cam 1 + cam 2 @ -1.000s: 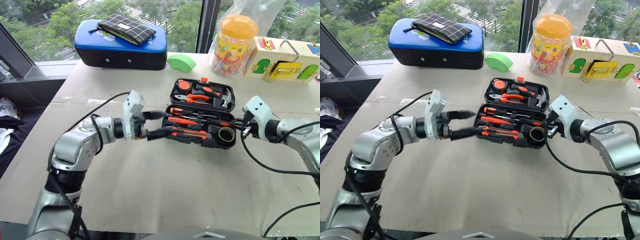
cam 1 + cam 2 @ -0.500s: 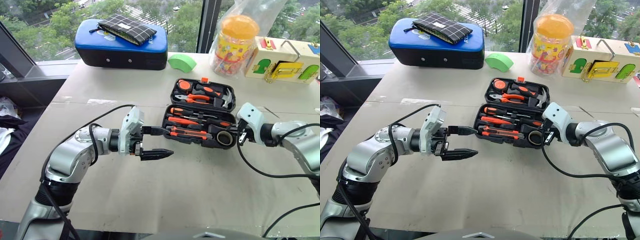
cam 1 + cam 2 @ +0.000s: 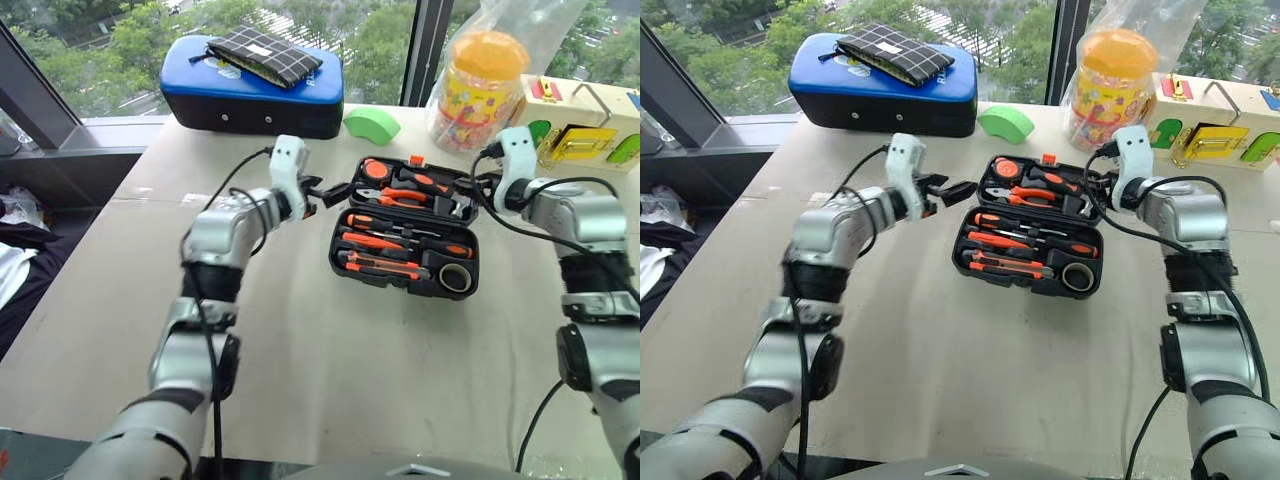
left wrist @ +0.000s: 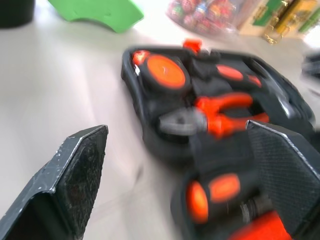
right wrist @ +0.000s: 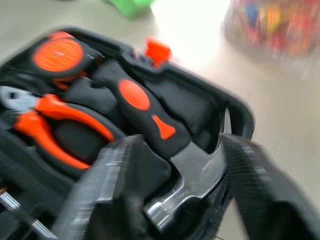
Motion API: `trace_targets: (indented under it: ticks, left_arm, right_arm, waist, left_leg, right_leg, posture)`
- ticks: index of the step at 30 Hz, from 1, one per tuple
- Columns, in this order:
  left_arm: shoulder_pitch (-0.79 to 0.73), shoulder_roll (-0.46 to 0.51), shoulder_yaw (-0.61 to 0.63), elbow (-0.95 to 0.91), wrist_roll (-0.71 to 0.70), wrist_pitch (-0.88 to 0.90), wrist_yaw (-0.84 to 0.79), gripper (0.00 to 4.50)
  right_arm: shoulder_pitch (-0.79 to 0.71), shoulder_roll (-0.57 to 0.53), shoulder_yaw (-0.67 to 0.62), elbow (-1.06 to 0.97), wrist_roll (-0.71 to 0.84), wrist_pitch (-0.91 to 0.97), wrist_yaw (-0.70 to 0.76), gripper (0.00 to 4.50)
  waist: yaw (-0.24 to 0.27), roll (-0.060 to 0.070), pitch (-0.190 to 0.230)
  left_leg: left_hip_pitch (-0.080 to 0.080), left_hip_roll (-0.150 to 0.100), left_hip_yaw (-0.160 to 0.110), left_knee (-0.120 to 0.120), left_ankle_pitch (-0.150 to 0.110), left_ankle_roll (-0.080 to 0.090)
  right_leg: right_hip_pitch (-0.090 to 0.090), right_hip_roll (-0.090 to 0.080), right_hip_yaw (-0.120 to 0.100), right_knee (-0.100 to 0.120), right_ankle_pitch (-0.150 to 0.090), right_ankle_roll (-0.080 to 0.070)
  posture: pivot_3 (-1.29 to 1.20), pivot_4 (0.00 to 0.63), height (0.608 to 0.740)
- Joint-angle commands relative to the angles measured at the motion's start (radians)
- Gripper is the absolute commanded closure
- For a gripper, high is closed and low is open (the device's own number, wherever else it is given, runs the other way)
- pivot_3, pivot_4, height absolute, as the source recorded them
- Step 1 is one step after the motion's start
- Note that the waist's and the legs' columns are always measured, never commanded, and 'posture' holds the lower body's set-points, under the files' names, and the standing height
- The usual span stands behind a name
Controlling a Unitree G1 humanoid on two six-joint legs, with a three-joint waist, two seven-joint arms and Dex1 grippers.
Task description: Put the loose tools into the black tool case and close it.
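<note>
Left wrist view: my left gripper point(image 4: 175, 165) has its fingers spread wide and empty at the far half of the black tool case point(image 3: 405, 228). My right gripper point(image 5: 170, 190) is parted too, straddling the hammer point(image 5: 165, 150) head. That case lies open mid-table point(image 3: 330, 380), screwdrivers point(image 3: 385, 243) seated inside.

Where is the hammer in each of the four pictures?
Left eye view: hammer in the far half of the open black tool case, right side.
Right eye view: hammer in the same spot.
Left wrist view: too blurred to pick out.
Right wrist view: hammer in the middle.
Shared landmark: orange latch on the case's far edge.
</note>
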Motion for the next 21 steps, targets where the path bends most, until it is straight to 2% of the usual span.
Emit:
trace_targets:
  ticks: [1,4,8,11,14,17,19,21]
  left_arm:
    - [-0.139,-0.033,0.045,0.296,0.059,-0.142,0.052,0.0]
    - [-0.231,-0.066,0.075,0.504,0.086,-0.225,0.084,0.0]
    - [-0.28,-0.103,0.113,0.637,0.104,-0.257,0.081,0.0]
    - [-0.288,-0.117,0.135,0.675,0.114,-0.241,0.053,0.78]
    - [-0.284,-0.117,0.16,0.686,0.117,-0.226,0.034,2.28]
    - [-0.285,-0.113,0.197,0.683,0.099,-0.201,-0.004,3.56]
    - [-0.285,-0.105,0.208,0.672,0.099,-0.181,-0.047,4.47]
    - [-0.286,-0.091,0.217,0.653,0.091,-0.133,-0.106,4.47]
  right_arm:
    - [-0.096,0.003,0.02,0.208,-0.072,-0.097,-0.026,0.76]
    - [-0.155,0.006,-0.014,0.372,-0.078,-0.146,-0.046,0.76]
    - [-0.189,-0.006,-0.068,0.479,-0.054,-0.157,-0.04,0.76]
    - [-0.195,-0.004,-0.098,0.5,-0.03,-0.112,0.012,1.53]
    - [-0.197,0.003,-0.11,0.498,-0.02,-0.083,0.04,3.05]
    - [-0.195,0.01,-0.11,0.484,-0.016,-0.066,0.067,4.35]
    - [-0.193,0.014,-0.112,0.464,-0.011,-0.051,0.084,4.5]
    - [-0.187,0.017,-0.114,0.427,-0.001,-0.025,0.105,4.5]
  waist:
    - [-0.006,0.0,0.0]
    - [-0.017,0.0,0.0]
    - [-0.024,0.0,0.0]
    - [-0.024,0.0,0.0]
    - [-0.025,0.0,0.0]
    - [-0.024,0.0,0.0]
    - [-0.025,0.0,0.0]
    - [-0.025,0.0,0.0]
  left_leg:
    - [0.0,0.0,0.0,0.0,0.0,0.0]
    - [0.001,0.0,-0.001,-0.003,0.0,0.0]
    - [0.002,0.0,-0.001,-0.007,0.002,-0.004]
    - [0.002,0.0,-0.001,-0.008,0.002,-0.004]
    - [0.003,0.0,-0.001,-0.008,0.002,-0.004]
    - [0.003,0.0,-0.002,-0.008,0.001,-0.002]
    - [0.003,0.0,-0.002,-0.008,0.001,-0.002]
    - [0.003,0.0,-0.002,-0.008,0.001,-0.002]
  right_leg:
    - [0.0,0.0,0.0,0.001,0.0,0.0]
    - [0.0,0.0,-0.001,0.0,0.0,0.001]
    - [0.0,0.0,-0.002,0.002,0.0,0.001]
    - [0.0,0.0,-0.002,0.004,0.0,0.001]
    - [0.0,0.0,-0.002,0.006,0.0,0.001]
    - [0.0,0.0,-0.002,0.006,0.0,0.001]
    - [0.0,0.0,-0.002,0.007,0.0,0.001]
    - [0.0,0.0,-0.002,0.008,0.0,0.001]
  posture:
    - [0.0,0.15,0.74]
    - [0.0,0.15,0.74]
    - [0.0,0.15,0.74]
    - [0.0,0.15,0.74]
    - [0.0,0.15,0.74]
    - [0.0,0.15,0.74]
    - [0.0,0.15,0.74]
    - [0.0,0.15,0.74]
